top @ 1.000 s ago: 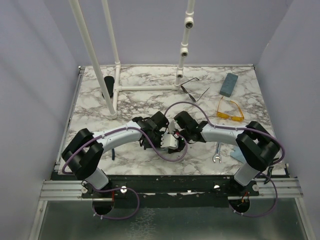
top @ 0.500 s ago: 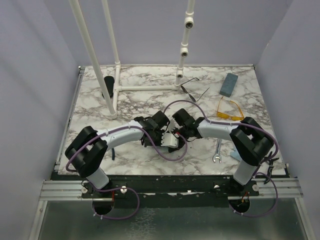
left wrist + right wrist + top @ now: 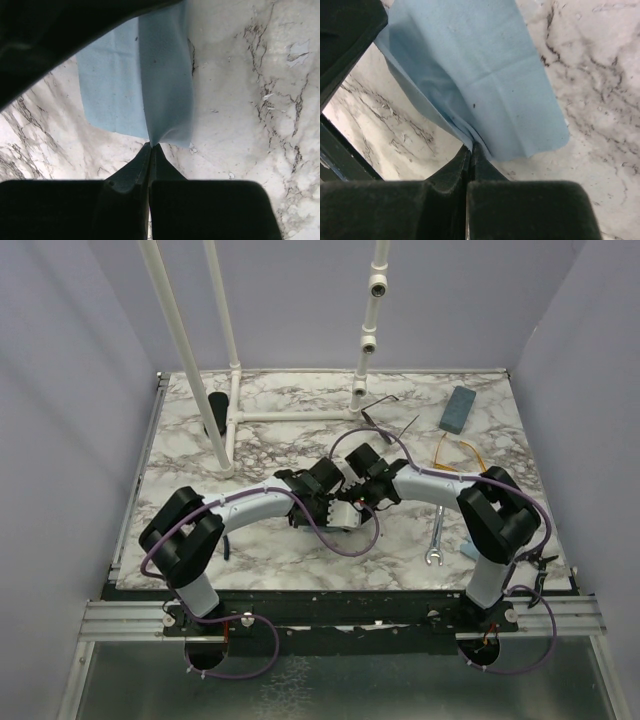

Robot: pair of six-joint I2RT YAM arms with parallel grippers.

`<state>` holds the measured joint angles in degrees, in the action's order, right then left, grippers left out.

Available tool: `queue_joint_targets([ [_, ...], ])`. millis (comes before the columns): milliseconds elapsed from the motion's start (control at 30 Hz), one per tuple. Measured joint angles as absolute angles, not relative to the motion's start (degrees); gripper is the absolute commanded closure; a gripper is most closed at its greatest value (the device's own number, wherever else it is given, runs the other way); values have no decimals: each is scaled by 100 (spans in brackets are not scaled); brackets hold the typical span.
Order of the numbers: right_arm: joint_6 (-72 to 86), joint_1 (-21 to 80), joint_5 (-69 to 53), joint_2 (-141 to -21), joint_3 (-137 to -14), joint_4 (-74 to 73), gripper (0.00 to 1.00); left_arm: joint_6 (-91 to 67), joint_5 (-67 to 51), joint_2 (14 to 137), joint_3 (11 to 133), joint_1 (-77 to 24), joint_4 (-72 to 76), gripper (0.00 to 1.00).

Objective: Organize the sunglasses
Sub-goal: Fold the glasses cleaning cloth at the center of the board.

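Both arms are reaching to a spot on the marble table [image 3: 190,480] well to the near left of the blue case [image 3: 458,408], where their tips are meeting over a light blue cloth [image 3: 150,75]. The left gripper [image 3: 150,149] is squeezing its jaws fully together on a fold at the cloth's edge, and the sheet is hanging away from the tips above the marble. The right gripper [image 3: 471,149] is doing the same, its jaws pressed closed on a creased edge of the cloth, which is spreading out beyond them. From above, the two grippers are sitting almost nose to nose, with the cloth showing only as a thin pale blue strip under the near edge of the left one. The wire sunglasses [image 3: 385,412] are lying on the table just left of the case, near the foot of a white pipe [image 3: 362,360]. The yellow sunglasses [image 3: 462,462] are lying on the near side of the case, partly covered by the right arm. A wrench [image 3: 436,543] is lying farther to the near side of the case, beside the right arm.
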<state>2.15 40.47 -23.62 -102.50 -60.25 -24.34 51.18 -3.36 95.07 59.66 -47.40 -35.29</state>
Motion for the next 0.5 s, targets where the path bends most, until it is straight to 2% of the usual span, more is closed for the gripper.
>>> queue_joint_targets([
  [500,110,3975,-2370,-10586,-6685,-2928,99,5172,97,9623,6016,-4737,-3607,100],
])
